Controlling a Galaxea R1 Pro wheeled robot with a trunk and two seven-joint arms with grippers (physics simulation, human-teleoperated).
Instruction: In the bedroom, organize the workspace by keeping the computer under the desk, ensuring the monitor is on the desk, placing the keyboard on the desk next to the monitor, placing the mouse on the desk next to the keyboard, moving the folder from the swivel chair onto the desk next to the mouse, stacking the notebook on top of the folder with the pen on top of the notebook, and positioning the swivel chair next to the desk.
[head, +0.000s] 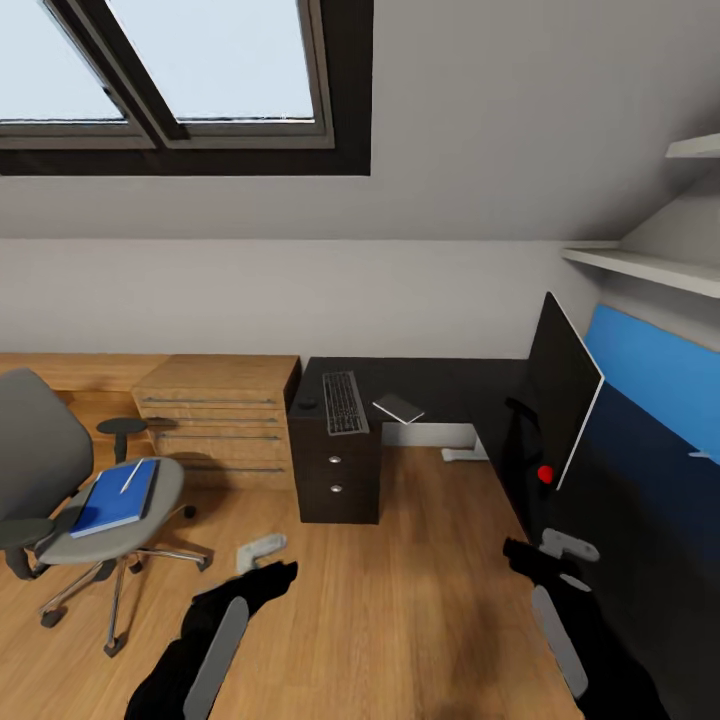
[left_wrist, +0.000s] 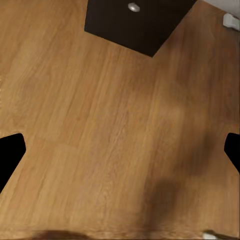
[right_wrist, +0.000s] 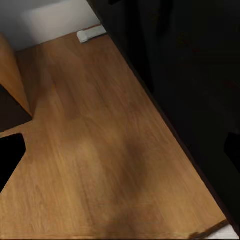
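Two arms hung low over the wood floor (head: 400, 600) with nothing in either, and the workspace lay spread ahead of them. Farthest left stood the swivel chair (head: 60, 470), well apart from the desk (head: 440, 385), with the folder (head: 115, 497) flat on its seat and the pen (head: 131, 476) lying across the folder's upper part. The left gripper (left_wrist: 120, 150) hovered over bare floor, its jaws spread wide and empty, the dark drawer unit (head: 335, 470) just ahead of it. On the desk above that unit sat the mouse (head: 307, 404), touching or just beside the keyboard (head: 343, 402), and beyond those lay the notebook (head: 398, 408). Further right the monitor (head: 560, 385) stood upright on the desk's other wing, in front of the blue wall panel (head: 650, 380). The right gripper (right_wrist: 120, 150) hung beside the desk edge, jaws likewise wide with nothing between them. The computer could not be made out. The likely trouble lay at the chair: it rolls on casters, so a push while reaching for the folder could send it away, and the loose pen could slide off if the folder were lifted tilted. The right arm, so near the monitor, could knock it over on a careless swing.
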